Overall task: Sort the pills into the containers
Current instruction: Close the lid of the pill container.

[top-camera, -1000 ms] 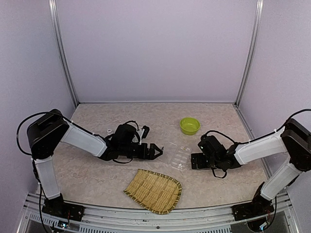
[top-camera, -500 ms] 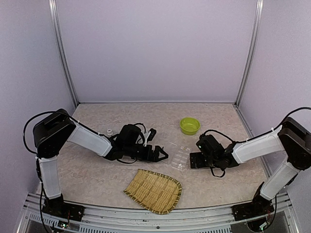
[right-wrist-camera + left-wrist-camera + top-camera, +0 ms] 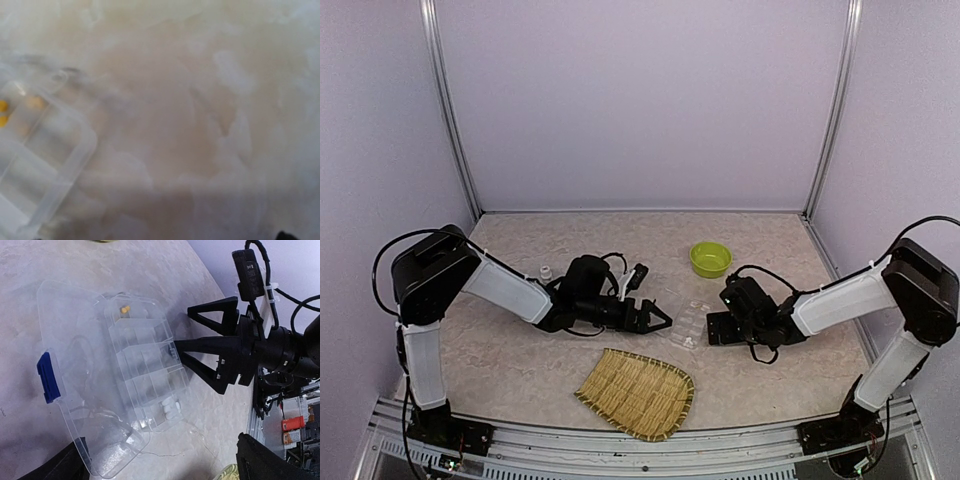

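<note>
The containers are one clear organiser box (image 3: 145,360) lying on the table with its lid (image 3: 75,340) folded open and a blue latch (image 3: 48,376) on the lid's edge. Yellow pills (image 3: 125,309) sit in one end compartment and white pills (image 3: 170,409) in the other. From above, the box (image 3: 686,320) lies between the two grippers. My left gripper (image 3: 660,322) is open just left of it, and its dark fingers (image 3: 270,460) frame the bottom of the left wrist view. My right gripper (image 3: 182,327) is open at the box's right edge. The right wrist view is blurred, showing a box corner (image 3: 45,150).
A lime-green bowl (image 3: 710,259) stands behind the box. A woven bamboo tray (image 3: 638,392) lies in front of it near the table's front edge. A small white object (image 3: 546,271) sits behind the left arm. Metal posts and lilac walls enclose the table.
My left gripper has slid right, up to the box's left edge. My right gripper has crept a little left towards the box. Both have stayed open.
</note>
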